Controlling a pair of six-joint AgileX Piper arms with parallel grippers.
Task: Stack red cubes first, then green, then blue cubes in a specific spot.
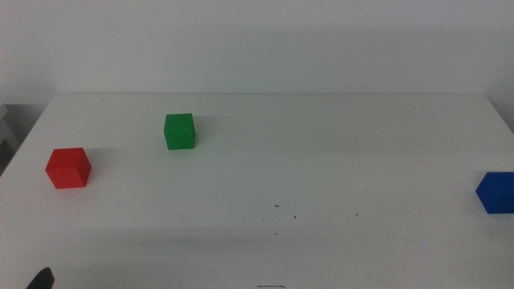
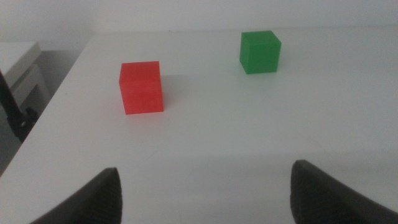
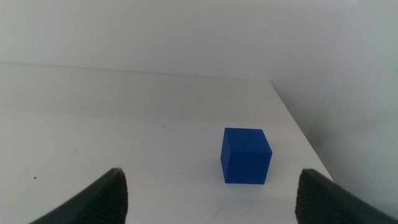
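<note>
Waiting at the near edge: both grippers spread wide, holding nothing, three cubes apart on the white table (image 1: 321, 136).

We log the red cube (image 1: 67, 168) near the table's left edge, the green cube (image 1: 179, 131) just beyond and right of it, not touching. The blue cube (image 1: 496, 192) sits at the right edge, cut off by the frame, well apart from both. Between them we see bare tabletop, with the speckled spot (image 1: 281, 213) toward the front centre. The left gripper (image 2: 205, 190) faces red and green; the right gripper (image 3: 211, 193) faces blue.
</note>
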